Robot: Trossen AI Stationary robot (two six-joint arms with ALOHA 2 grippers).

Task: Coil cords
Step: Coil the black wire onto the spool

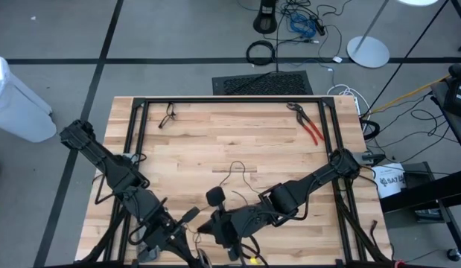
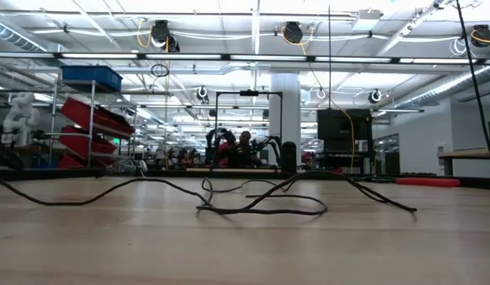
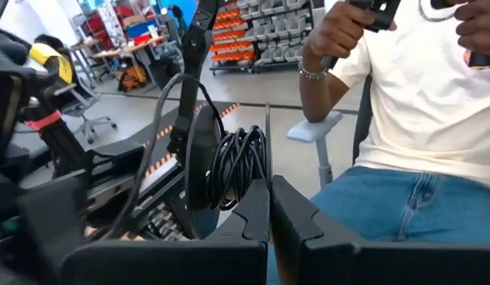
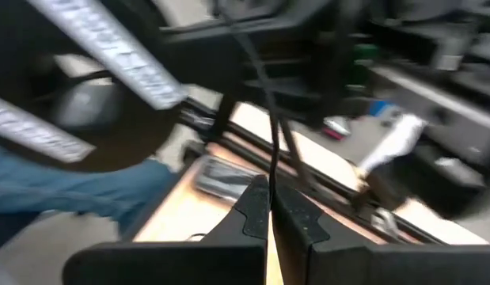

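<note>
Overhead view of the wooden table (image 1: 237,141), with both arms drawn back to its near edge. The cord (image 1: 241,173), a thin black line, lies loose on the boards just short of the table's centre, toward six o'clock, with a strand running on toward the arms; the table-level view shows the cord as low, irregular loops sprawled across the wood, not gathered into any ring. No pale end piece can be made out.

The left gripper (image 3: 270,218) sits at about seven o'clock on the table, its fingers pressed together. In its wrist view a bundle of wound black cable (image 3: 238,162) hangs just beyond the fingertips; whether the fingers pinch a strand of it cannot be told. A seated person (image 3: 419,119) appears behind it.

The right gripper (image 4: 270,207) sits at about six o'clock, fingers likewise closed. A black strand (image 4: 264,103) runs up from the fingertips, and it appears to be pinched there, though blur leaves this uncertain.

Red-handled pliers (image 1: 310,128) lie at about two o'clock, and a small black clip-like item (image 1: 167,115) at about ten o'clock, both well apart from the cord.

Judged progress: early. Most of the cord on the table remains uncoiled, so the winding and gathering are largely still to do.
</note>
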